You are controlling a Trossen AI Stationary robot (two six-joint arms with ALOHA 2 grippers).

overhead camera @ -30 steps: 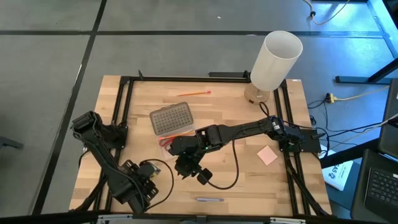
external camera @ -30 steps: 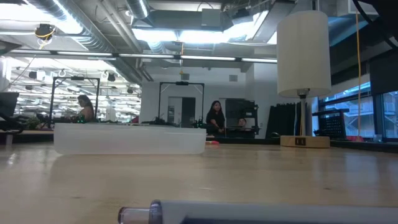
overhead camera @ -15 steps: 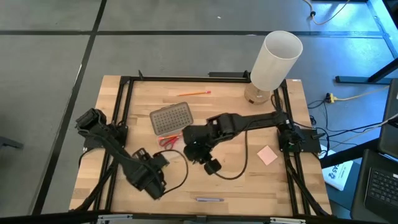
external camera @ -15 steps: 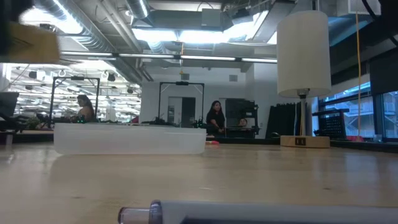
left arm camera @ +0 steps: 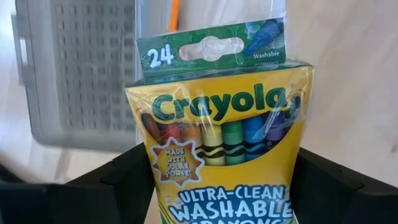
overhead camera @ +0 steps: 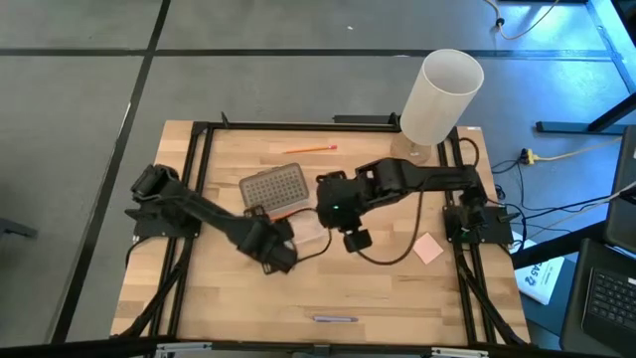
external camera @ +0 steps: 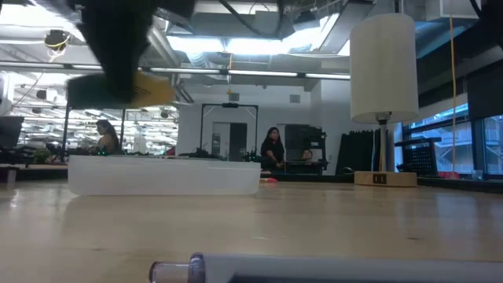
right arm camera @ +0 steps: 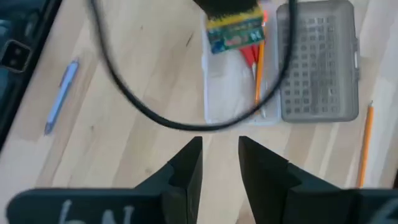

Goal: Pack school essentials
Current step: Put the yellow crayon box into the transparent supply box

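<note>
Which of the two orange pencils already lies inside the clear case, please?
The pencil beside the red scissors; the other pencil lies on bare table beyond the lid.

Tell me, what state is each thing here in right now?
Left hand: closed on the crayon box, held off the table.
Right hand: slightly open, empty.
Case: open, lid flipped aside.
Scissors: lying in the case.
Pencil: lying on the table, outside the case.
Pen: lying on the table.
Pink pad: flat on the table.
White cylinder: upright.
</note>
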